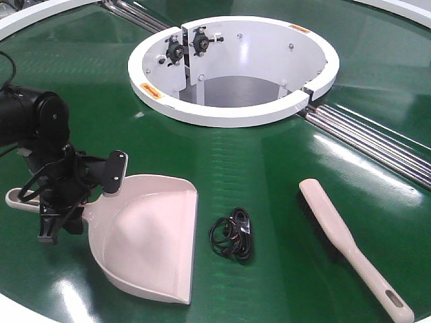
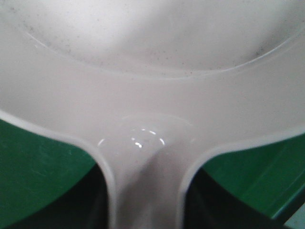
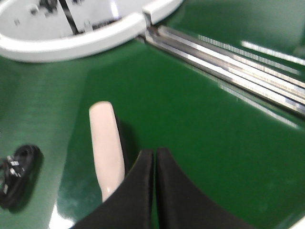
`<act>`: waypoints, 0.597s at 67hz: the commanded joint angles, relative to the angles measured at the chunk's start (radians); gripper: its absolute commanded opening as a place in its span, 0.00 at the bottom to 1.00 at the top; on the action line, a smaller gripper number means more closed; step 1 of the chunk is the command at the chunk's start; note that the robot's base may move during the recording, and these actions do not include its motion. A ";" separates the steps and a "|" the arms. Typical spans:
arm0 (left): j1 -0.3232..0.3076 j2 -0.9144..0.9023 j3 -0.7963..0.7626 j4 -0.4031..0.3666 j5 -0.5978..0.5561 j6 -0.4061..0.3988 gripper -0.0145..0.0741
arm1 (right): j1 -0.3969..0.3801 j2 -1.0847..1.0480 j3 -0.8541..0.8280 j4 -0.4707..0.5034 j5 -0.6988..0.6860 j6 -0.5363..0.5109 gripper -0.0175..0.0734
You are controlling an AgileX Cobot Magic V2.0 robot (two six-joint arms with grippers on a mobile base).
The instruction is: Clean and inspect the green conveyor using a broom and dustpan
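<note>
Exterior front-facing view: at left, the dustpan (image 1: 151, 235) is clasped at its handle by the left gripper (image 1: 60, 212) on the green conveyor (image 1: 269, 161). Rightward, the broom (image 1: 350, 245) is laid diagonally, slotted end nearest; the right gripper (image 3: 155, 155), pinched shut and empty, is out of this view.
</note>
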 commanded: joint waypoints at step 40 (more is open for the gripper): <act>-0.004 -0.047 -0.028 -0.014 -0.009 -0.021 0.15 | 0.185 0.326 -0.293 -0.092 0.247 -0.085 0.82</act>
